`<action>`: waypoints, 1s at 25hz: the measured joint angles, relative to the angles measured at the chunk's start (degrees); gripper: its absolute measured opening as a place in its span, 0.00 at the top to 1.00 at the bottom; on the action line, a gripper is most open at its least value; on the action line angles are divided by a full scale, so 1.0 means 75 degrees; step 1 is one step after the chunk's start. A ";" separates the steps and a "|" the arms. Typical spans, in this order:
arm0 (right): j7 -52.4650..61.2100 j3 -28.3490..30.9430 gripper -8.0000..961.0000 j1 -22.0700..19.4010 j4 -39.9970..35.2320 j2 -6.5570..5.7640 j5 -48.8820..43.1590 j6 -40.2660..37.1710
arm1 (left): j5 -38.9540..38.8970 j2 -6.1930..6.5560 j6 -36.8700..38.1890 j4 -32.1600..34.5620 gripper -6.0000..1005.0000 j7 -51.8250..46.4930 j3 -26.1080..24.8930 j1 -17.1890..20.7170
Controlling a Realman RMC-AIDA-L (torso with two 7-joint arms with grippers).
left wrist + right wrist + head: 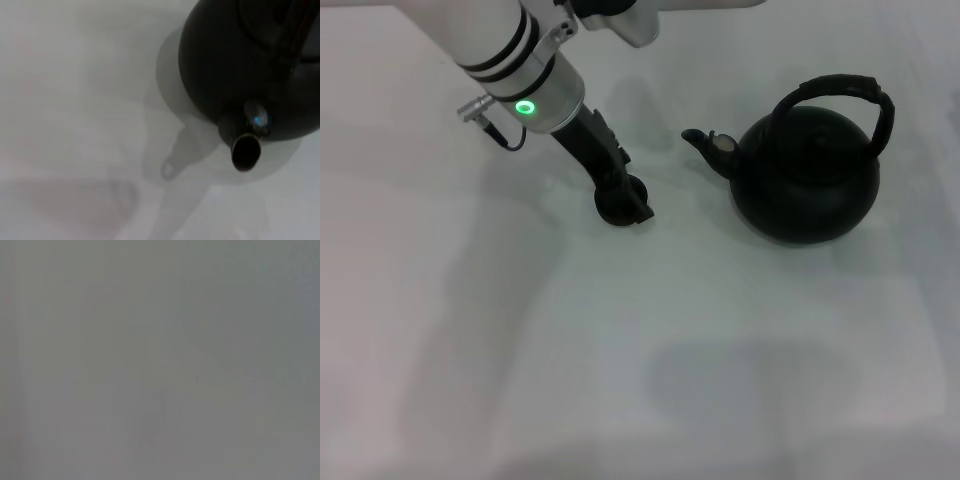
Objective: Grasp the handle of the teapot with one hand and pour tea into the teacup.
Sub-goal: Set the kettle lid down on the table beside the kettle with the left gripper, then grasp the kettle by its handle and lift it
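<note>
The teapot (807, 180) is a large round black pot standing on the white table at the right. Its thick black arched handle (850, 95) spans its top. Its short spout (705, 145) with a pale spot points left. The pot also shows close up in the left wrist view (235, 65), spout opening (246, 152) toward the camera. My left gripper (625, 198) reaches down from the upper left, its black tip at a small dark round teacup (618, 208) on the table, left of the spout. The gripper is opening, letting the cup go. No tea stream shows. My right gripper is out of view.
The white table (620, 380) stretches toward the front and left with faint shadows on it. The right wrist view shows only a plain grey surface (160, 360).
</note>
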 joint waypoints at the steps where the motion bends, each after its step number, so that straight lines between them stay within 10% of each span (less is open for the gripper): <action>1: 0.0000 0.0005 0.09 -0.0001 0.0006 0.0000 0.0000 0.0008 | -0.0023 0.0005 -0.0001 -0.0006 0.13 0.0000 0.0001 -0.0035; 15: -0.0001 0.0029 0.09 0.0024 0.0019 -0.0017 0.0036 0.0028 | -0.0187 0.0064 0.0303 -0.0564 0.13 0.0006 0.0000 -0.0322; 25: -0.0008 0.0030 0.09 0.0051 0.0065 -0.0035 0.0110 0.0011 | -0.2386 0.0066 0.0312 -0.1588 0.13 0.0784 0.0001 0.0326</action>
